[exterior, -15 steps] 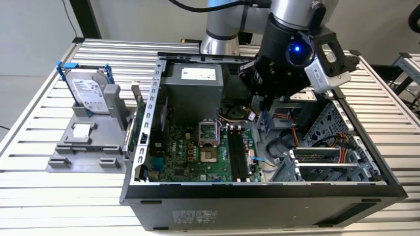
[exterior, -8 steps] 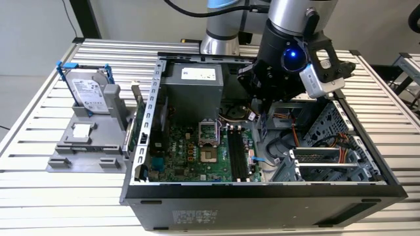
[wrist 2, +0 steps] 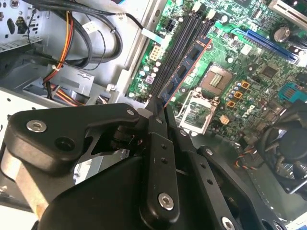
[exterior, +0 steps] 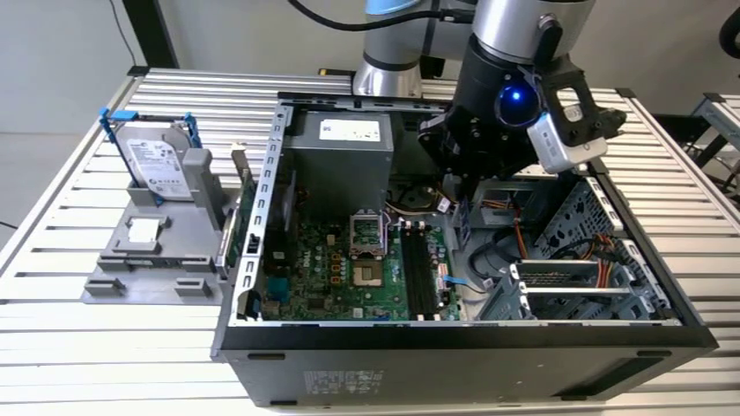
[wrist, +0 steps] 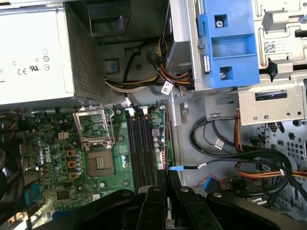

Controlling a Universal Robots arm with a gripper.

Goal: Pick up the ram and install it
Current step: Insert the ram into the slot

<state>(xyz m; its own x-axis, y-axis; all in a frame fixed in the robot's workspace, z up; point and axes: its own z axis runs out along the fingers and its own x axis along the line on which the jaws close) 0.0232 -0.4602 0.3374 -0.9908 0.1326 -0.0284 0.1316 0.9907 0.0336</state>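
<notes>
Now my gripper (wrist 2: 160, 108), jaws closed on the ram (wrist 2: 184, 72), hangs over the black slots (wrist 2: 180, 43); seemingly unseated, so I'd align edges squarely.

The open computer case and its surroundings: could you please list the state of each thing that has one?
ram: held edge-on between the fingers, above the motherboard slots.
gripper: shut on the ram, inside the case.
memory slots: empty.
processor socket: uncovered, its frame raised.
computer case: side panel off.
hard drive: upright in the grey stand outside the case.
</notes>
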